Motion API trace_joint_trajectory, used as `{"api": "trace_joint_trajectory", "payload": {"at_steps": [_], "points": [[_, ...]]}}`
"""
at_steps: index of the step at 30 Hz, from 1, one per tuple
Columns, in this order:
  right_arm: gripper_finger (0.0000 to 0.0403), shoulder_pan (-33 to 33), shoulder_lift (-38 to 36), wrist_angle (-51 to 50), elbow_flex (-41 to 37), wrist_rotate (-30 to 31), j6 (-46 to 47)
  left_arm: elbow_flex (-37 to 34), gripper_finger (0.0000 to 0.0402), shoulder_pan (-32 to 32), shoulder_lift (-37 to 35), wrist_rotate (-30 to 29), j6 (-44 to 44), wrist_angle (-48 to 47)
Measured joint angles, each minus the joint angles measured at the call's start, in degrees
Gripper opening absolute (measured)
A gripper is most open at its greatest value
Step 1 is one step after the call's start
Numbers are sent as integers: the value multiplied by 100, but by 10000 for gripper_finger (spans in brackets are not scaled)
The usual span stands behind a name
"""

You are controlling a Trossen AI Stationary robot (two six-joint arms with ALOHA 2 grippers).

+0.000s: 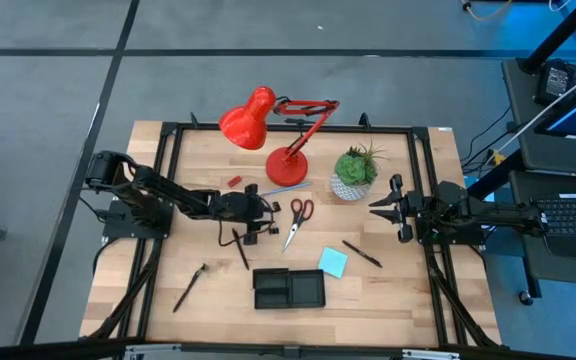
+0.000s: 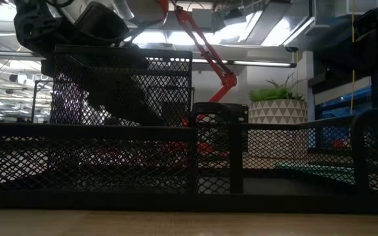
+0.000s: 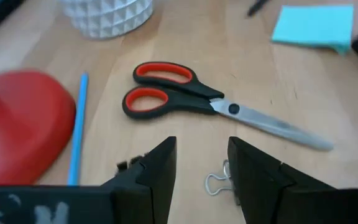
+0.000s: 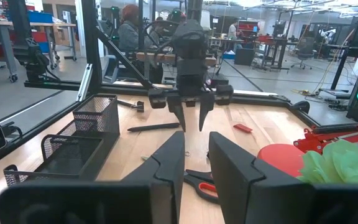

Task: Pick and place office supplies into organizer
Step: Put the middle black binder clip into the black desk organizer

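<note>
My left gripper [image 1: 260,214] is open and hangs over mid-table, tilted well forward. In the left wrist view a small binder clip [image 3: 219,182] lies on the wood between the open fingers of my left gripper [image 3: 201,165]. The red-handled scissors [image 1: 300,214] lie flat just beyond it. Near the table's front sit the blue sticky-note pad [image 1: 333,262] and the black organizer [image 1: 288,288]. Dark pens [image 1: 190,287] [image 1: 362,253] and a tiny red piece [image 1: 234,181] lie scattered. My right gripper [image 1: 380,207] waits open at the right, beside the plant.
A red desk lamp [image 1: 268,130] stands at the far middle, its base [image 3: 17,124] close to my left gripper, with a blue pen [image 3: 76,130] beside it. The potted plant [image 1: 356,170] stands right of the lamp. The black frame rails [image 1: 168,150] border the wood.
</note>
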Motion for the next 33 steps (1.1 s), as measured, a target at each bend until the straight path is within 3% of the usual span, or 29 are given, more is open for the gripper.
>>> {"api": "trace_joint_trajectory", "payload": {"at_steps": [9, 20, 33], "points": [[78, 1, 0, 2, 0, -1, 1, -2, 141, -4, -2, 399, -1332, -32], [78, 1, 0, 1, 1, 0, 0, -4, 141, -4, 433, 328, -2535, -4], [78, 0, 0, 0, 0, 0, 2, -4, 141, -4, 1089, 400, -2711, 655]]}}
